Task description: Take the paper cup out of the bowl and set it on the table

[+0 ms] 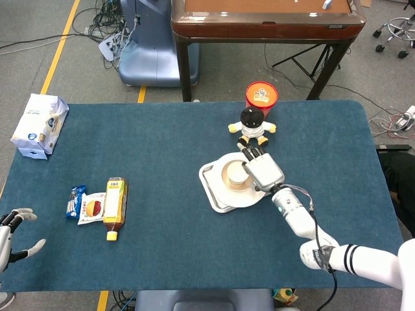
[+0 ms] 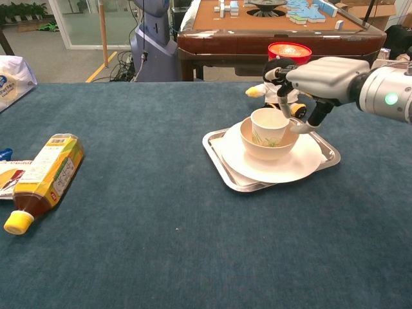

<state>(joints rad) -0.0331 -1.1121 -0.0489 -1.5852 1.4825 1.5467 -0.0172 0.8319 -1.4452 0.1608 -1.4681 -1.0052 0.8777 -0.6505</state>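
One paper cup (image 1: pixel 236 174) waits in the bowl (image 1: pixel 228 182), and we have not picked it up yet.

From the head view, our right hand (image 1: pixel 262 172) sits just beside the cup with its fingers apart, holding nothing. Our left hand (image 1: pixel 11 234) is far off at the table's near edge, open too. The bowl rests on a plate (image 1: pixel 227 197) in a tray (image 1: pixel 206 186).
From the chest view, the cup (image 2: pixel 268 126) stands upright under our right hand (image 2: pixel 322 74). We think it is light, thin and easy to squash, so we should hold its sides softly near the rim. It looks empty.
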